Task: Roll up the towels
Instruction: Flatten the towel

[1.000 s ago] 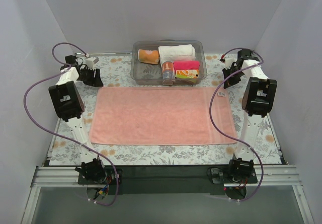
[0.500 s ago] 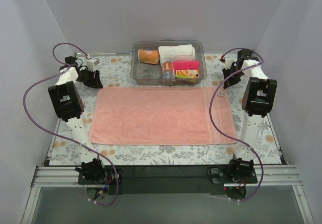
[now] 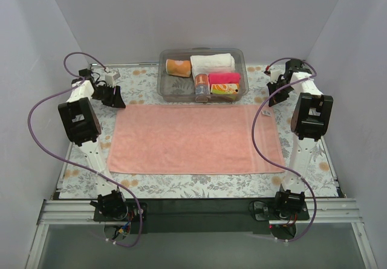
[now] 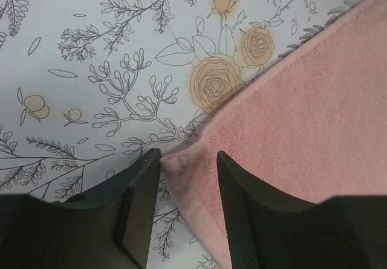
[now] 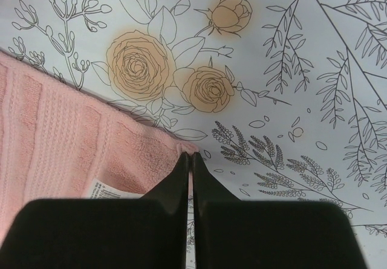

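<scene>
The large salmon-pink towel [image 3: 195,139] lies spread flat on the flowered table. My left gripper [image 3: 115,95] is open at its far left corner. In the left wrist view the fingers straddle that corner [image 4: 181,163], one on the table, one over the terry. My right gripper [image 3: 273,93] is at the far right corner, jaws shut, with the tip of the towel corner [image 5: 192,148] pinched between them. The white tag [image 5: 104,191] lies beside it. A small red, teal and white patterned cloth [image 3: 201,86] stands rolled in the bin.
A clear plastic bin [image 3: 175,87] stands at the back centre behind the towel. It holds an orange roll [image 3: 178,67], a white rolled towel [image 3: 212,62], a hot-pink roll [image 3: 224,77] and a yellow-orange patterned roll [image 3: 225,89]. White walls enclose the table.
My left gripper has moved a little right and nearer, onto the towel's far left corner. The right arm and the towel have not moved.
</scene>
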{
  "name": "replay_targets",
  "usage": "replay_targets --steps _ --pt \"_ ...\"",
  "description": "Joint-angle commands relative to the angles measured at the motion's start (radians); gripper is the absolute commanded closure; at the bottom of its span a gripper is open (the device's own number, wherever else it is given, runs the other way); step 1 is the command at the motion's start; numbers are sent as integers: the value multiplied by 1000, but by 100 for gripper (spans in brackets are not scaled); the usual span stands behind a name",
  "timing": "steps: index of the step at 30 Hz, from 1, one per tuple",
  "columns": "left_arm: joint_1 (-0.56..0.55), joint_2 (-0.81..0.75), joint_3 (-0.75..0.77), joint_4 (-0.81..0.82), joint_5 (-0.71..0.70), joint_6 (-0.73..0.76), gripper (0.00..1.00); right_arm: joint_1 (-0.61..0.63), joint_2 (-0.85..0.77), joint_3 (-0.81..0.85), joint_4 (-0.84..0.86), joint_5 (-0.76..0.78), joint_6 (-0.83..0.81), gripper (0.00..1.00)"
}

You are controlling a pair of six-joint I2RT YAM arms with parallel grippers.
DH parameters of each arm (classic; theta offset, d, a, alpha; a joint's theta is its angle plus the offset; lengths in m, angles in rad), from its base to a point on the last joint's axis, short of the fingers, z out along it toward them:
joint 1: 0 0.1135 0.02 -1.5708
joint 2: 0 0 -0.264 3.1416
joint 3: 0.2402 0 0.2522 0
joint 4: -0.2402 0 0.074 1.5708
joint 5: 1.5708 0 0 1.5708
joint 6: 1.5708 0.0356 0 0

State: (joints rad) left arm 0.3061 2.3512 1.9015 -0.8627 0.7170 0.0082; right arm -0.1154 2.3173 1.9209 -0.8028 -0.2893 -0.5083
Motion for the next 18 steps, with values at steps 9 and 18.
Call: replay_targets --steps 9,18 --pt "28 45 71 -76 52 4 67 11 -9 -25 -36 1 -19 99" --pt "33 7 85 -62 42 10 100 0 -44 -26 -42 -31 -22 99"
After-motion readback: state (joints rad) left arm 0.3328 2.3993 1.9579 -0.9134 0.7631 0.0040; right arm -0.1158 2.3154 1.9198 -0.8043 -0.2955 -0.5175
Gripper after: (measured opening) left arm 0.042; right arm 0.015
